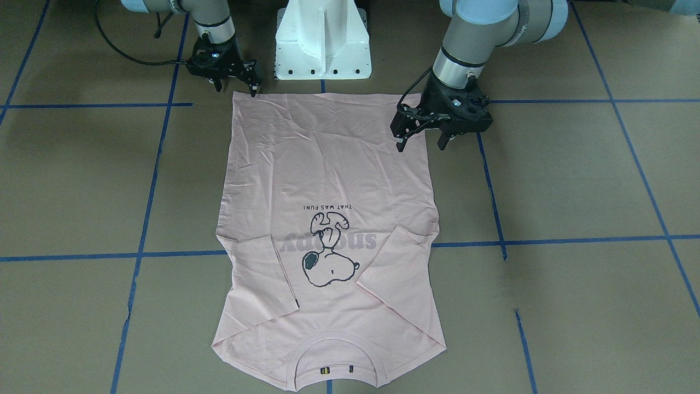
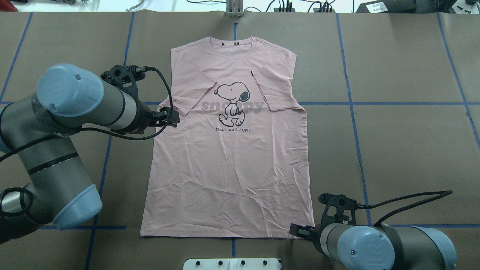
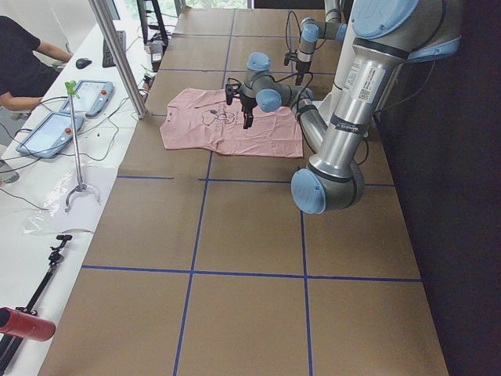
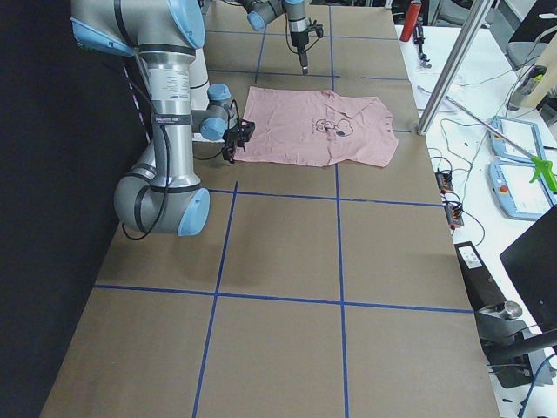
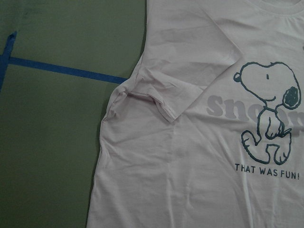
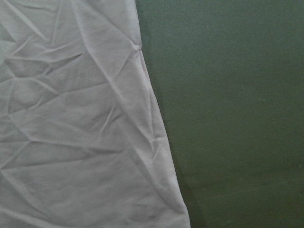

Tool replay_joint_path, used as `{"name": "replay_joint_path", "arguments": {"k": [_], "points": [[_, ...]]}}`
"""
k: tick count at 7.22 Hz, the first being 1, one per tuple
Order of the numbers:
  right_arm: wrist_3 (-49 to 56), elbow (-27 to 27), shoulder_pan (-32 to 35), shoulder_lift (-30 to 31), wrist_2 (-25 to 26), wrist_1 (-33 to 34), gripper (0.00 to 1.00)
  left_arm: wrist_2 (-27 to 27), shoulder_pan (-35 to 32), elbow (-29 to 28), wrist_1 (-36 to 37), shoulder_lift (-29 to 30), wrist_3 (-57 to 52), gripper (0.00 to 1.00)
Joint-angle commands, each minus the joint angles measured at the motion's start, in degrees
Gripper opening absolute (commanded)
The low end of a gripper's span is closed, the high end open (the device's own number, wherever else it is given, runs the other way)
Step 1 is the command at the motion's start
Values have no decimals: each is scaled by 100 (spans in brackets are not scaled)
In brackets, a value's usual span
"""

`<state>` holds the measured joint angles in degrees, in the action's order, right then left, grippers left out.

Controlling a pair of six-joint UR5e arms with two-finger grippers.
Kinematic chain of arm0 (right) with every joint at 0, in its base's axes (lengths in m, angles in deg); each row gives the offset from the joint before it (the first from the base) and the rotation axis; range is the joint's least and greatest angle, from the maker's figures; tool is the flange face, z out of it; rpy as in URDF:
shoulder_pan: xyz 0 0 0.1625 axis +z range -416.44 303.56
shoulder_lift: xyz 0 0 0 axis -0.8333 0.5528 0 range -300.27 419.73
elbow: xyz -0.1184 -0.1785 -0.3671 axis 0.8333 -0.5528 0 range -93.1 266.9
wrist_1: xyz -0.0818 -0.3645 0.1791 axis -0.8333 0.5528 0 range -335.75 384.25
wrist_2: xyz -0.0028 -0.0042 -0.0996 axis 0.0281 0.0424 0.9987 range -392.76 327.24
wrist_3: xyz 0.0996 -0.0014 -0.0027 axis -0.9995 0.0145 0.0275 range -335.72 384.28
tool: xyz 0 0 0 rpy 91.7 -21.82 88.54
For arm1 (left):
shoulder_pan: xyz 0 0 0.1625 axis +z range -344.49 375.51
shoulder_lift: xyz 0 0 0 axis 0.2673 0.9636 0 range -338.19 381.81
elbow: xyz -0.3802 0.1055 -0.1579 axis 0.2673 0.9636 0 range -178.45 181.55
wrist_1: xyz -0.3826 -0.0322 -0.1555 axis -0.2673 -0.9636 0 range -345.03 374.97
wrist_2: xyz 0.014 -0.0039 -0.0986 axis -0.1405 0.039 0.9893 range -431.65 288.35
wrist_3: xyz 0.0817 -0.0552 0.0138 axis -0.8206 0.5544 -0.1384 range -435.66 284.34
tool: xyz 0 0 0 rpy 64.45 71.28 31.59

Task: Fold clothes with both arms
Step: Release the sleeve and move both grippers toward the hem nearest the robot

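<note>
The brown counter point(image 2: 393, 150) is divided into squares by blue tape lines point(image 2: 351, 112). A white pedestal base point(image 1: 322, 38) stands at its edge. Beside the counter, a white side table point(image 3: 19, 235) carries two tablets point(image 3: 48, 131) (perhaps control pendants), near a person in black point(image 3: 23, 59). A red cylinder point(image 3: 27, 324) shows at its near end.
</note>
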<state>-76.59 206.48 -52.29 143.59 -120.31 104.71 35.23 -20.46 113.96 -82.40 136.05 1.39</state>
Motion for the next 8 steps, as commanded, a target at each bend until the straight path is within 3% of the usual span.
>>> {"name": "replay_joint_path", "arguments": {"k": [1, 3, 4, 7, 8], "points": [[6, -180, -55, -45, 1, -4, 100, 0, 2, 1, -1, -7, 12, 100], [15, -164, -55, -45, 1, -4, 97, 0, 10, 1, -1, -7, 12, 100], [15, -164, -55, -45, 1, -4, 78, 0, 10, 1, -1, -16, 21, 100], [15, -120, -29, -45, -60, -4, 3, 0, 10, -8, -1, -16, 21, 100], [15, -85, 6, -36, -122, -4, 0, 0, 10, -8, -1, -16, 21, 100]]}}
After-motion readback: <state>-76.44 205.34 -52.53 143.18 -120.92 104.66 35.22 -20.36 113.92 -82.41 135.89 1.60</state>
